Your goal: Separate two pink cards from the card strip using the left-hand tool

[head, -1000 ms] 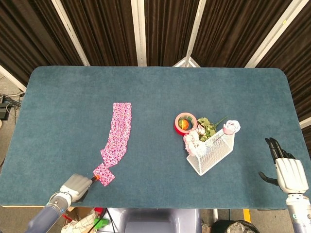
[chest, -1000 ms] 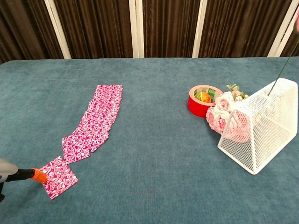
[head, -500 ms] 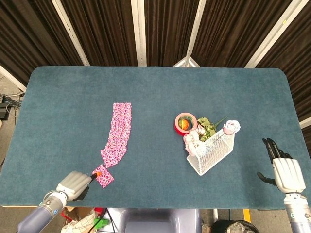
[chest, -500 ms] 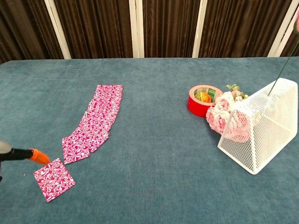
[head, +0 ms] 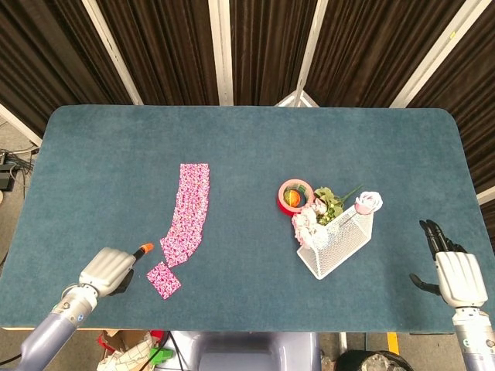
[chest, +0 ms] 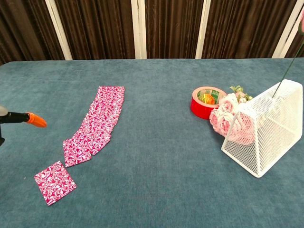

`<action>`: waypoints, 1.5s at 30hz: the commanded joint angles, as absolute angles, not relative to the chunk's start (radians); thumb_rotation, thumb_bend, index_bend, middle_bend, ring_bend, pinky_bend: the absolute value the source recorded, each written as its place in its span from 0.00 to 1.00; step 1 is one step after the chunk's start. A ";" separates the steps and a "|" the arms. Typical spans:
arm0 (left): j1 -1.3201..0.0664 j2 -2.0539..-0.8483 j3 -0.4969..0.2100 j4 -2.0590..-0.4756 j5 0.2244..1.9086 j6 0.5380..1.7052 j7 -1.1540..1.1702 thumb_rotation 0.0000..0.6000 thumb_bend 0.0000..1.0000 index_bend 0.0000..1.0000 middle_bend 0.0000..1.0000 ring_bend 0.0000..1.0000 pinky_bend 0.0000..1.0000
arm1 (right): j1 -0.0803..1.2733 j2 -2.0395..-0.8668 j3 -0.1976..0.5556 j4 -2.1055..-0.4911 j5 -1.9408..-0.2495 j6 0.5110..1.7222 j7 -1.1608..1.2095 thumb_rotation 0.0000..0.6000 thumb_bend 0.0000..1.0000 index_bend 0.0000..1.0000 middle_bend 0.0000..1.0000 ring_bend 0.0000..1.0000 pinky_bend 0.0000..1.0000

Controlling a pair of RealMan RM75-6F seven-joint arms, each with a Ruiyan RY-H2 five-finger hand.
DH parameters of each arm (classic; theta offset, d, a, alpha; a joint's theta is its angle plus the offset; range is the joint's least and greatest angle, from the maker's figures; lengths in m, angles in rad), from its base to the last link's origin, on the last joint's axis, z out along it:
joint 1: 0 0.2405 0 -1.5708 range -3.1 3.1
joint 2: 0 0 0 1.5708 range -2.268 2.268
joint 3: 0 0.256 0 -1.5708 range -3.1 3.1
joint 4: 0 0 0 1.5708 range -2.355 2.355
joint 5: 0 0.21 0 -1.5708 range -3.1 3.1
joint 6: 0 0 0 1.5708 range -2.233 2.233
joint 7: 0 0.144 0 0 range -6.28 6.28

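Note:
A strip of overlapping pink patterned cards (head: 189,214) (chest: 97,123) runs down the left half of the table. One pink card (head: 164,280) (chest: 54,182) lies apart from the strip's near end, close to the table's front edge. My left hand (head: 106,270) grips a thin black tool with an orange tip (head: 144,249) (chest: 35,119). The tip is lifted off the cloth, to the left of the strip's near end and clear of both cards. My right hand (head: 456,272) hovers at the table's right front edge, fingers apart, holding nothing.
A white wire basket (head: 337,244) (chest: 266,133) with pink flowers (chest: 227,118) lies tipped at centre right. A red tape roll (head: 294,196) (chest: 205,101) stands just behind it. The teal cloth table (head: 255,139) ends close in front of the loose card.
The tool's orange tip has come off the loose card, rising and moving left and back. The loose card stays apart from the strip. My right hand is nearly unmoved.

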State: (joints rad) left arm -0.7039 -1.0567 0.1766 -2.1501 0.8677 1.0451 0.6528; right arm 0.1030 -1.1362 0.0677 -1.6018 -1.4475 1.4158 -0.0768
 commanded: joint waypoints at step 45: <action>-0.886 -1.308 0.148 -1.911 0.573 0.917 0.700 1.00 0.95 0.11 0.84 0.66 0.60 | 0.104 -1.136 0.068 -1.593 -1.446 1.415 -0.060 1.00 0.18 0.00 0.11 0.30 0.41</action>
State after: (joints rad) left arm -0.8846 -1.3080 0.1466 -1.9104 0.5748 0.9160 0.6986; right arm 0.1038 -1.1366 0.0678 -1.5934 -1.4463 1.4148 -0.0600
